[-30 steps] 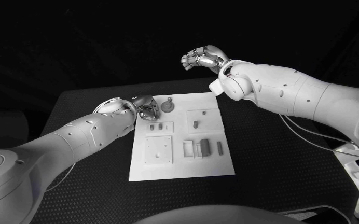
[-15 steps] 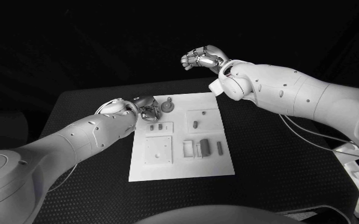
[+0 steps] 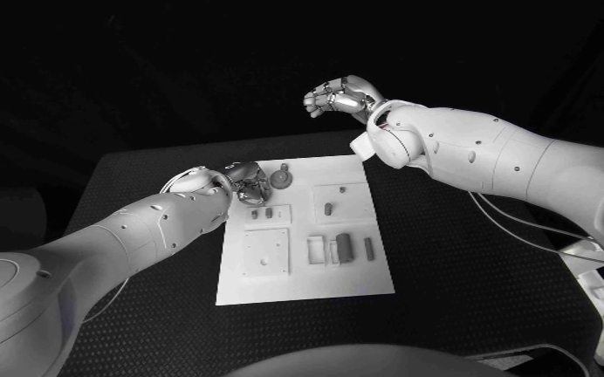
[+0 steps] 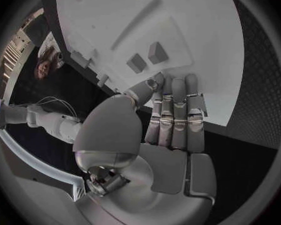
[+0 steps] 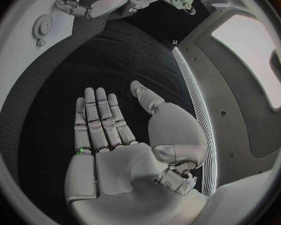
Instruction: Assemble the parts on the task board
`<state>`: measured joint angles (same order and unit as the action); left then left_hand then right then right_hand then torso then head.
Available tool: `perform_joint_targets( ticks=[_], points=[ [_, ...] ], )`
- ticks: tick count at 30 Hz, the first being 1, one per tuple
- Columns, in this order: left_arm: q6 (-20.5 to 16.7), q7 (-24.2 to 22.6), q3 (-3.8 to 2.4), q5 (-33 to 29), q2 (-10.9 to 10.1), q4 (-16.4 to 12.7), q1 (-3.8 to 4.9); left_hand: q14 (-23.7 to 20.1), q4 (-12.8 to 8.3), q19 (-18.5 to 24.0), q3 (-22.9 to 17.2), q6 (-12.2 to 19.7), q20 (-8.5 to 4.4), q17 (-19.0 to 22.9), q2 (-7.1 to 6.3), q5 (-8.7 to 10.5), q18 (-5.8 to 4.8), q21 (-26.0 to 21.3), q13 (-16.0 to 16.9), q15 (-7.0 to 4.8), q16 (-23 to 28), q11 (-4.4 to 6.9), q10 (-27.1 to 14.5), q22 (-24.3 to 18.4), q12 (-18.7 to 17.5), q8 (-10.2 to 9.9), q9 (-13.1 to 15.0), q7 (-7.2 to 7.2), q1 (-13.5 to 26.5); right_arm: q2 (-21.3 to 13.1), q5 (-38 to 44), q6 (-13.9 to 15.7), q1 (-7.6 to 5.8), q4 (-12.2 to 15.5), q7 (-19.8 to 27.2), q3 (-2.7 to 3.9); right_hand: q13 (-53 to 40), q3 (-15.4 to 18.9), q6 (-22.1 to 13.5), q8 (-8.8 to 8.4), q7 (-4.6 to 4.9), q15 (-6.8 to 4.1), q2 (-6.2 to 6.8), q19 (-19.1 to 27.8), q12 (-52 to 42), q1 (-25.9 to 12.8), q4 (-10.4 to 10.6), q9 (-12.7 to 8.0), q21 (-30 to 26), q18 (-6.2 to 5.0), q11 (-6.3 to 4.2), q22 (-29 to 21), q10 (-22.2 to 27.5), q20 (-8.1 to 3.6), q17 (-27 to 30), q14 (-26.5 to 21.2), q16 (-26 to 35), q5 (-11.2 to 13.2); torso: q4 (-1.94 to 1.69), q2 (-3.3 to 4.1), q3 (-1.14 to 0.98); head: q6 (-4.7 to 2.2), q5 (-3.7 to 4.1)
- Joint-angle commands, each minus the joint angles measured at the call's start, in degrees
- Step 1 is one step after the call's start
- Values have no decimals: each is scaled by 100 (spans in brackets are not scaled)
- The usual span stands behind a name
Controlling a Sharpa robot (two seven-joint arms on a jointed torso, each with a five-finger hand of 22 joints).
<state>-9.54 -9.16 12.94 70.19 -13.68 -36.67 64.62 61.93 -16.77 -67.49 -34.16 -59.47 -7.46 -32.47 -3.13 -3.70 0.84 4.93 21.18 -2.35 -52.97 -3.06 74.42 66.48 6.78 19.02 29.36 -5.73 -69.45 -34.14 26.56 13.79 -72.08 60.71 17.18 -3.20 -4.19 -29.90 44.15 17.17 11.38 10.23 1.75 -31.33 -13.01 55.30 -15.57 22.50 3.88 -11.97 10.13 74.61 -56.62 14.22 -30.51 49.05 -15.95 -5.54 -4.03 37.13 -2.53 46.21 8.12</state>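
Note:
The white task board [image 3: 305, 279] lies in the middle of the black table. On it are a round grey part with a stem [image 3: 282, 177], two small pieces [image 3: 261, 215] side by side, one piece [image 3: 330, 209] in a raised square, a square plate [image 3: 267, 250] and several blocks [image 3: 342, 248]. My left hand [image 3: 247, 181] hovers at the board's far left corner, beside the round part. In the left wrist view its fingers [image 4: 175, 115] are curled closed to the thumb, most likely around a piece. My right hand [image 3: 341, 96] is raised beyond the board's far edge, its palm [image 5: 115, 150] bare and fingers partly curled.
Black table [image 3: 466, 263] surrounds the board on all sides, with wide bare room to the right. A cable [image 3: 529, 224] hangs under my right arm near the table's right edge.

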Motion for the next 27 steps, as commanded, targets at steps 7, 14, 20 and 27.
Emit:
perform_joint_targets(
  ticks=[7, 14, 20, 27],
  points=[
    [269, -64, 31, -37, 7, 14, -72, 2, 8, 9, -30, -58, -22, -15, 56, -25, -73, -36, -3, 15, 29, -17, 6, 14, -30, -18, 5, -48, -10, 2, 30, -67, -1, 4, 51, 3, -2, -5, -35, 31, 108, 17, -12, 37, 37, -49, 12, -7, -12, 31, 10, 10, -19, 8, 6, -38, -21, 6, -4, 1, 3, 12, -8],
    [423, -158, 30, -249, 3, -32, -75, -100, 13, 106, 95, 430, 30, -75, 12, 46, -75, -88, -40, 91, 104, -134, -227, 70, -201, -294, -93, -248, 73, 5, 30, -64, -1, 11, 53, 3, -2, -5, -35, 32, 108, 17, -13, 37, 37, -50, 13, -8, -12, 31, 10, 11, -20, 8, 7, -38, -23, 6, -2, 1, 2, 16, -4],
    [412, -111, 29, -299, -8, 13, -74, -124, 21, 131, 196, 780, 59, -125, -37, 62, -53, -94, -51, 120, 128, -172, -308, 98, -255, -467, -174, -235, 178, 1, 30, -61, -1, 3, 50, 3, -2, -5, -36, 32, 108, 17, -11, 37, 38, -50, 12, -8, -12, 31, 10, 11, -20, 8, 7, -38, -23, 7, 1, -4, -3, 14, -13],
    [491, -70, 28, -328, -21, 49, -74, -150, 21, 154, 242, 983, 78, -150, -76, 64, -38, -100, -61, 141, 156, -199, -383, 104, -281, -550, -222, -254, 213, 2, 30, -61, 0, -1, 50, 3, -2, -4, -37, 32, 108, 18, -8, 38, 39, -50, 11, -9, -13, 32, 10, 11, -20, 8, 8, -39, -23, 7, -3, -3, 3, 14, -8]
  ],
)
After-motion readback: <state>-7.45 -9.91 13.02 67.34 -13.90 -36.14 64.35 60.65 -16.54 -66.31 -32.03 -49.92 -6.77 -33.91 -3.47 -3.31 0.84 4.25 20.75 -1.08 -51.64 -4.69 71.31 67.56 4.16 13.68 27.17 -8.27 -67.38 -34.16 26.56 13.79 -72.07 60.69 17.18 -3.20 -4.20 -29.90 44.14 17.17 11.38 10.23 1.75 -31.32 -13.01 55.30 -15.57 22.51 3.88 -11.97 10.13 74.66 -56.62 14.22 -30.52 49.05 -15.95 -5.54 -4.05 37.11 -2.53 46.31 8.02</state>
